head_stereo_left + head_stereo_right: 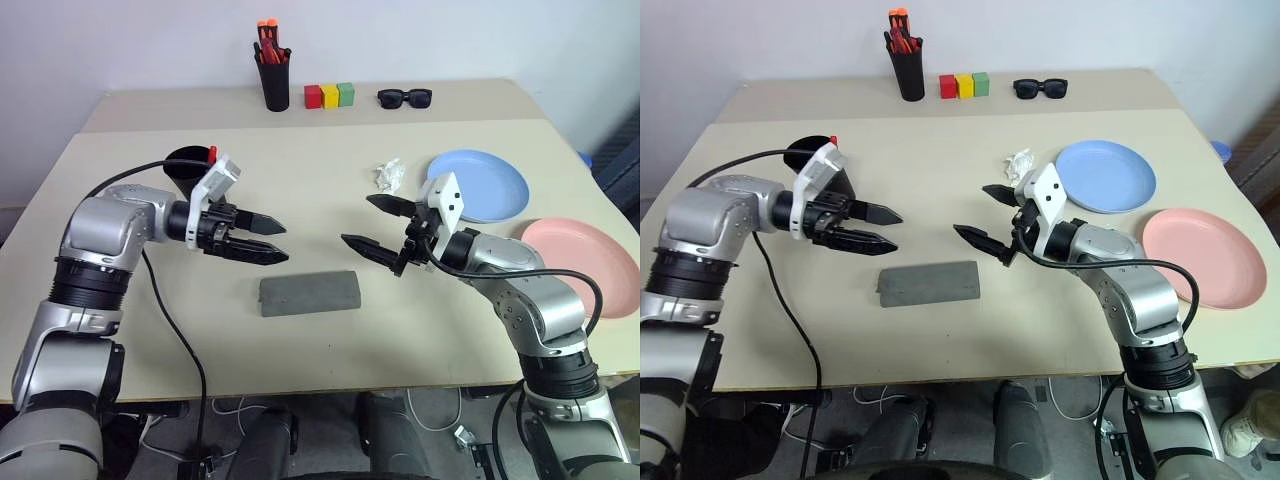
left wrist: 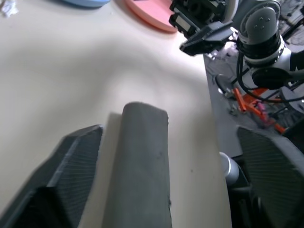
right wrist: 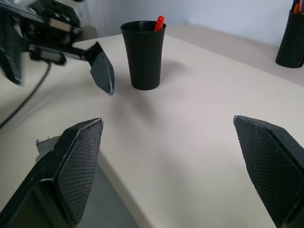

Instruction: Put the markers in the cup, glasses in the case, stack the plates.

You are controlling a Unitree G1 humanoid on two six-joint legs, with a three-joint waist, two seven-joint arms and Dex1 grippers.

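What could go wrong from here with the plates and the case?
The case lies shut between the two open tools, left tool and right tool; I can't confirm the glasses are inside. The blue plate and pink plate lie apart, unstacked, the pink one near the table edge, so a careless nudge could slide it off.

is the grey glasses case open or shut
Shut. The case lies flat on the table as one closed block, with no raised lid and no inside showing.

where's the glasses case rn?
The grey case lies shut on the table, near its front edge, below and between the left gripper and right gripper, touching neither.
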